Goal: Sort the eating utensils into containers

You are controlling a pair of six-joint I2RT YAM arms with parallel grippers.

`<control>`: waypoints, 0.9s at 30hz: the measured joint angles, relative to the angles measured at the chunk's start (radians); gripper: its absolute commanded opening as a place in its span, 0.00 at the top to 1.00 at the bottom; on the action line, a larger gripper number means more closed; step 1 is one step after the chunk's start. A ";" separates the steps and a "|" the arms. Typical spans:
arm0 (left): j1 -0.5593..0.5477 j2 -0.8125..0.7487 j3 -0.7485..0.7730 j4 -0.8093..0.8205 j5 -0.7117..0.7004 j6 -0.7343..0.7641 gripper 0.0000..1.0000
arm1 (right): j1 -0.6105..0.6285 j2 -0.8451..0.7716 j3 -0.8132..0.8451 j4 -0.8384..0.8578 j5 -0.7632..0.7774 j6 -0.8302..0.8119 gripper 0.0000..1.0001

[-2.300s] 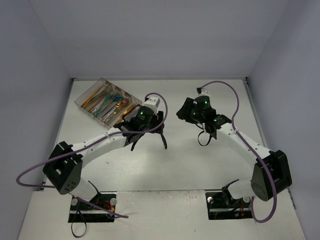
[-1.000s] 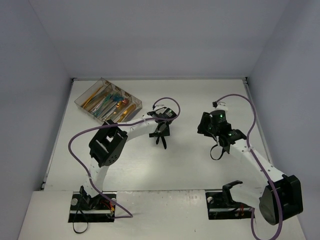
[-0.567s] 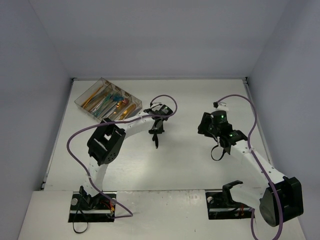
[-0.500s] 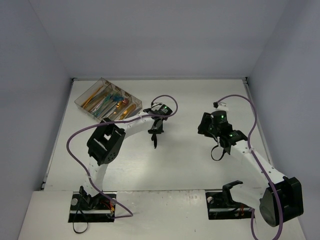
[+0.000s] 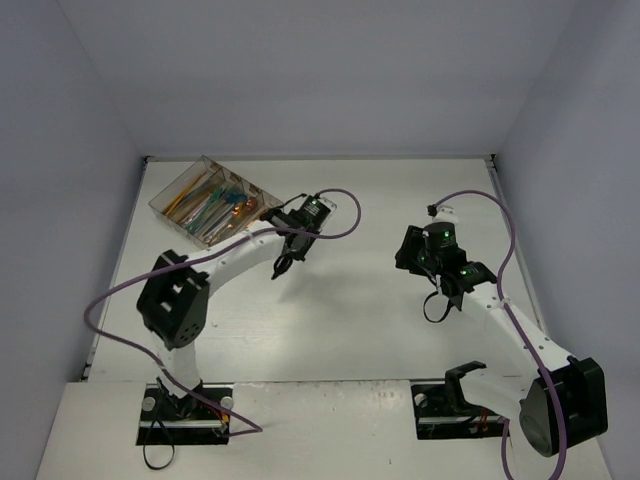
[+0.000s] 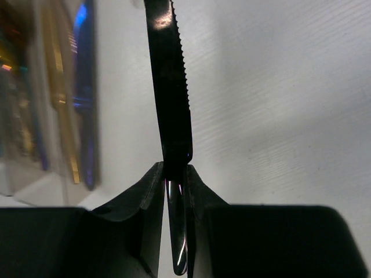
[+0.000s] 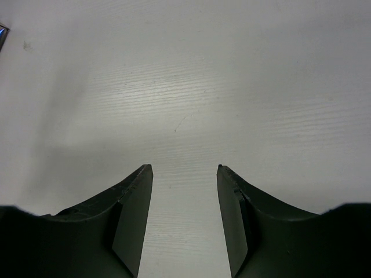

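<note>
Black, glossy metal: a serrated knife (image 6: 171, 87) is clamped between the closed fingers of the left gripper (image 6: 174, 174). The grip sits where blade meets handle, so the toothed blade projects forward and the rounded handle end runs back between the jaws. The piece looks thin, stiff and light. Its polished finish is probably slippery, and a narrow pinch at one spot may let it pivot. A hold on the flat faces near the balance point, not on the narrow edges as here, seems the soundest choice. Beyond the blade tip, to its left in the wrist view, stands the clear tray (image 5: 168, 217), where gold, blue and teal utensils (image 5: 215, 200) lie lengthwise in parallel compartments. From above, the knife hangs near the tray's right corner, not yet over a compartment. The right gripper (image 7: 184, 174) holds its jaws apart with nothing between them, over the bare white table (image 7: 232, 75), well apart from the tray.
</note>
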 measured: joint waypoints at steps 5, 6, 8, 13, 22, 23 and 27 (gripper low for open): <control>0.048 -0.198 -0.001 0.026 0.002 0.187 1.00 | 0.000 0.000 0.000 0.000 -0.001 0.000 0.54; 0.068 -0.224 -0.001 0.032 0.009 0.217 1.00 | 0.000 0.000 0.000 0.000 -0.001 0.000 0.54; 0.122 -0.252 -0.001 0.041 0.030 0.274 1.00 | -0.001 0.000 0.000 0.000 -0.001 0.000 0.54; 0.287 -0.236 -0.039 0.085 0.103 0.415 1.00 | -0.002 0.000 0.000 0.000 -0.002 0.002 0.54; 0.425 -0.127 -0.113 0.171 0.249 0.555 1.00 | -0.006 0.000 0.000 0.000 -0.014 0.013 0.54; 0.426 -0.114 -0.114 0.183 0.258 0.565 1.00 | -0.006 0.000 0.000 0.000 -0.020 0.015 0.54; 0.427 -0.067 -0.114 0.223 0.297 0.588 1.00 | -0.006 0.000 0.000 0.000 -0.033 0.022 0.54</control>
